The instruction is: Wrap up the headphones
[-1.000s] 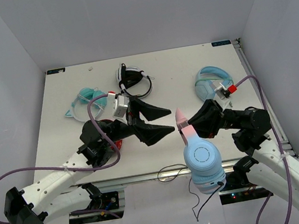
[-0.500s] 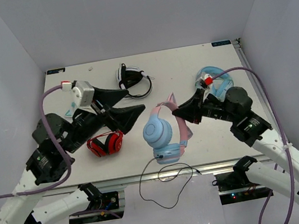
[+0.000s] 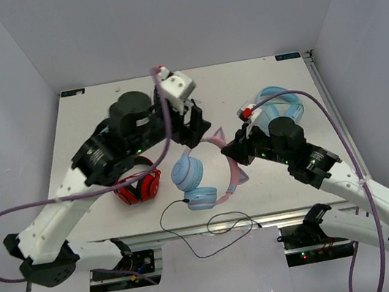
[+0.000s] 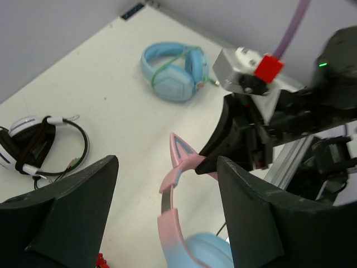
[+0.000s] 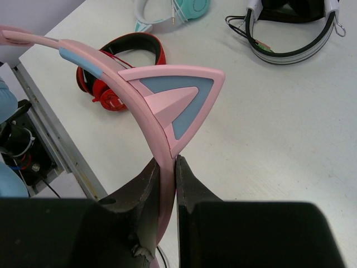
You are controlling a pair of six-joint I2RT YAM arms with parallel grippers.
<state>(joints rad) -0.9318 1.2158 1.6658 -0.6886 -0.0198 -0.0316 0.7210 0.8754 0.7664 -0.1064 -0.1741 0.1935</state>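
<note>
The headphones (image 3: 207,177) have a pink cat-eared headband (image 5: 111,67) and light blue ear cups (image 3: 187,171). They hang above the front part of the table. The thin black cable (image 3: 173,220) trails from the lower cup over the front edge. My right gripper (image 3: 231,152) is shut on the headband just below a cat ear (image 5: 178,100), as the right wrist view (image 5: 168,173) shows. My left gripper (image 3: 194,131) is open and empty, hovering above the headband. In the left wrist view (image 4: 167,164) the headband (image 4: 173,187) lies between its spread fingers, untouched.
Red headphones (image 3: 138,188) lie left of the pink pair. An all-blue pair (image 3: 280,103) lies at the back right. A black-and-white headset (image 4: 33,142) lies at the back, largely hidden under my left arm from above. A teal pair (image 5: 173,8) shows at the right wrist view's top edge.
My left arm has moved toward the back of the table and now hovers over the headphones. My right gripper has carried the headphones inward from beyond the front edge and down, with the cable trailing behind.
</note>
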